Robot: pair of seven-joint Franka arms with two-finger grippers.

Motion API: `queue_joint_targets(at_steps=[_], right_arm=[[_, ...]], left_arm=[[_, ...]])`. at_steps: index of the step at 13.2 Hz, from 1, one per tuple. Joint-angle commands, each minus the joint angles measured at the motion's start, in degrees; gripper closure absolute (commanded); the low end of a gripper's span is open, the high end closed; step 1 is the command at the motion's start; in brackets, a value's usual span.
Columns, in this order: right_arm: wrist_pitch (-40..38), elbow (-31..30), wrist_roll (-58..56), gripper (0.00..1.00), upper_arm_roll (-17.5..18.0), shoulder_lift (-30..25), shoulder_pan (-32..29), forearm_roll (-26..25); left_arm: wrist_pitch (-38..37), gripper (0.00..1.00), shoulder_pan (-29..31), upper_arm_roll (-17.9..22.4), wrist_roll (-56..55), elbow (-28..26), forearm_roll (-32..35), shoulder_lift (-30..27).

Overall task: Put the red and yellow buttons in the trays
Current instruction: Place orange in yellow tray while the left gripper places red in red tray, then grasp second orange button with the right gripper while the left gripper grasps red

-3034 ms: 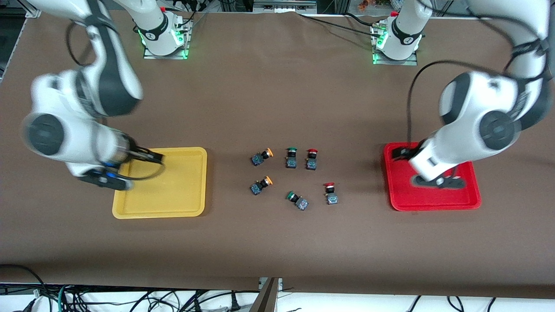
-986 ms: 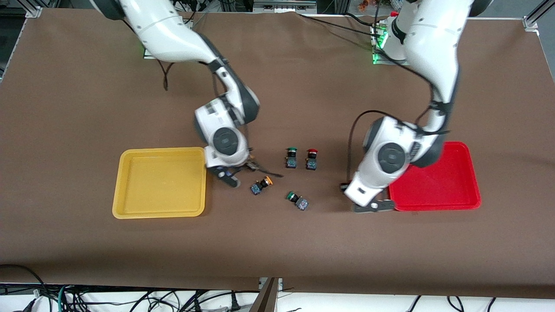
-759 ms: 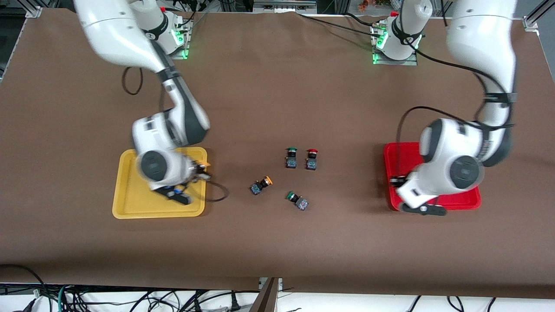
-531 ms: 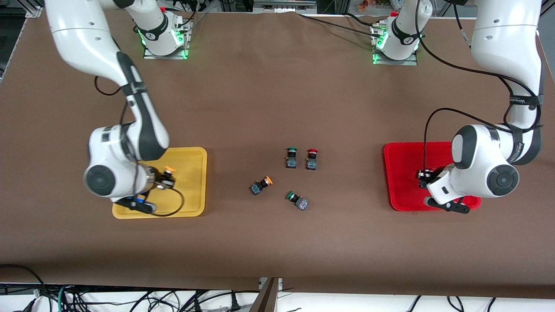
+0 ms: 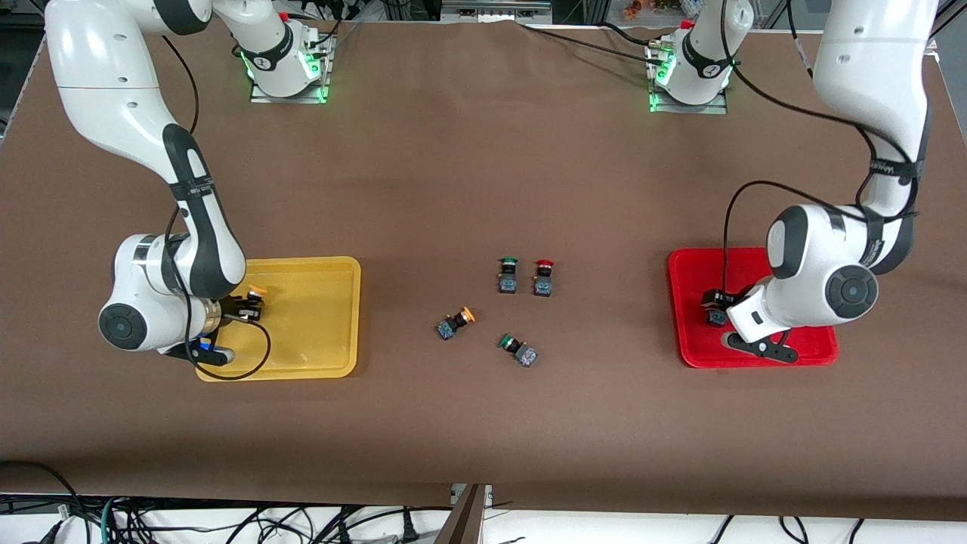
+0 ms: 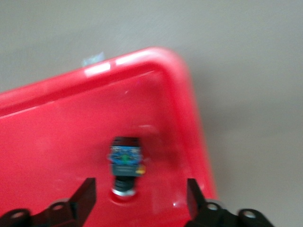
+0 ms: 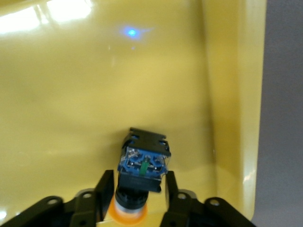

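- Front view: the right gripper (image 5: pixel 243 306) hangs over the yellow tray (image 5: pixel 317 355), at the tray's end toward the right arm, letting go of a yellow button (image 5: pixel 253 296) whose orange cap points away from the front camera.
- The left gripper (image 5: pixel 718 310) is over the red tray (image 5: pixel 691 347), and a dark button body shows at its fingertips.
- On the table (image 5: pixel 483 423) between the trays lie a second yellow button (image 5: pixel 454 322), a red button (image 5: pixel 542 277) just beside a green button (image 5: pixel 507 275), and another green button (image 5: pixel 518 348) nearer the camera. No writing on these can be read.
- Left wrist view: the fingers (image 6: pixel 85 196) are spread wide; a red button (image 6: pixel 125 163) lies in the tray (image 6: pixel 57 137) between them, touching neither, near a rounded corner.
- Right wrist view: the fingers (image 7: pixel 105 191) are opening on either side of the button's (image 7: pixel 142 175) black neck; its blue base faces the camera, orange cap toward the wrist. The tray (image 7: pixel 71 94) floor is below, its rim close by.
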Motion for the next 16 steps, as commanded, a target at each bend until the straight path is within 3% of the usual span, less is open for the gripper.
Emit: queue_joint_targets(at_steps=[1, 3, 6, 8, 12, 16], right_arm=[[-0.8, 1.9, -0.7, 0.0, 1.7, -2.3, 1.4, 0.7], [-3.0, 5.5, 2.8, 0.0, 2.7, -2.8, 5.6, 0.5], [2.4, 7.4, 27.6, 0.0, 3.1, -1.9, 13.2, 0.6], [10.2, 7.7, 43.9, 0.0, 3.1, -0.5, 18.9, 0.6], [23.1, 8.4, 59.9, 0.0, 3.1, 3.8, 25.5, 0.5], [23.8, 16.4, 68.7, 0.0, 2.9, 10.3, 29.4, 0.3]], left_arm=[[-5.4, 0.0, -2.1, -6.1, -10.5, 4.6, -0.3, -2.1], [-2.8, 0.0, -6.3, -7.7, -16.1, 5.1, -0.4, 1.2], [10.0, 0.0, -13.6, -8.0, -19.4, 5.2, -1.7, 7.4], [11.3, 0.0, -16.8, -7.8, -24.5, 4.6, -1.1, 9.4], [11.3, 0.0, -20.8, -7.9, -25.9, 2.6, -0.8, 9.7], [11.6, 0.0, -21.3, -7.7, -26.0, 2.5, -0.6, 10.9]])
